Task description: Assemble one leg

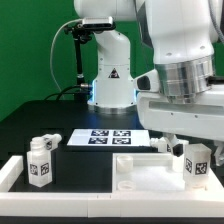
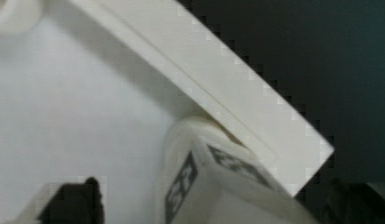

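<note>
One leg (image 1: 197, 161), a white blocky peg with black-and-white tags, stands at the exterior view's right, in a corner of the large white square tray-like piece (image 1: 140, 172). My gripper (image 1: 186, 150) is down over this leg. In the wrist view the leg (image 2: 217, 178) lies between my two dark fingers (image 2: 73, 203). A strip of white surface shows between that finger and the leg. The jaws stand wide, so the gripper is open around the leg. The tray-like piece's raised edge (image 2: 207, 70) runs just past the leg's far end. One more leg stands at the left.
The marker board (image 1: 108, 137) lies on the black table behind the tray-like piece. The robot's white base (image 1: 110, 75) stands at the back. A low white rim (image 1: 60, 205) runs along the table's front and left edge.
</note>
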`<action>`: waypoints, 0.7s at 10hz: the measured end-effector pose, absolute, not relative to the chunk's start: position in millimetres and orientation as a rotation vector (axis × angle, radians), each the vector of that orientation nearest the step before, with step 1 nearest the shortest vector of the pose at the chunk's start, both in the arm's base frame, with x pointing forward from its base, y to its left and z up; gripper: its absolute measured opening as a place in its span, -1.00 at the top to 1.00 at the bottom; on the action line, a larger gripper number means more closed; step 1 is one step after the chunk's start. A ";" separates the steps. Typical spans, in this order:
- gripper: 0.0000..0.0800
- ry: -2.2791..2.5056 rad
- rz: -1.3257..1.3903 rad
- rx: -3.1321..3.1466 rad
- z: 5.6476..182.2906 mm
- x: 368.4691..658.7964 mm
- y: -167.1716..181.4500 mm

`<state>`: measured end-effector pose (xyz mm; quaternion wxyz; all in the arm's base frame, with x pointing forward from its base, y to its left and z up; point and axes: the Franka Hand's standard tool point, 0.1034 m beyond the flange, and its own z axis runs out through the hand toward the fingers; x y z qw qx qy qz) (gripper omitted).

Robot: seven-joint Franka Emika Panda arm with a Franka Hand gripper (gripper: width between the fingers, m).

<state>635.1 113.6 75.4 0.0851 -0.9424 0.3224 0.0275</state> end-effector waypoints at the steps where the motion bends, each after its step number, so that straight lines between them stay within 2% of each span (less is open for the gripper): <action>1: -0.61 0.801 0.086 -2.861 75.3 634.7 115.0; 4: -0.62 0.526 0.060 -2.926 74.5 634.5 113.7; 6: -0.62 -0.116 -0.002 -3.045 75.0 636.0 112.9; 7: -0.62 -0.072 0.004 -3.036 72.9 635.7 111.2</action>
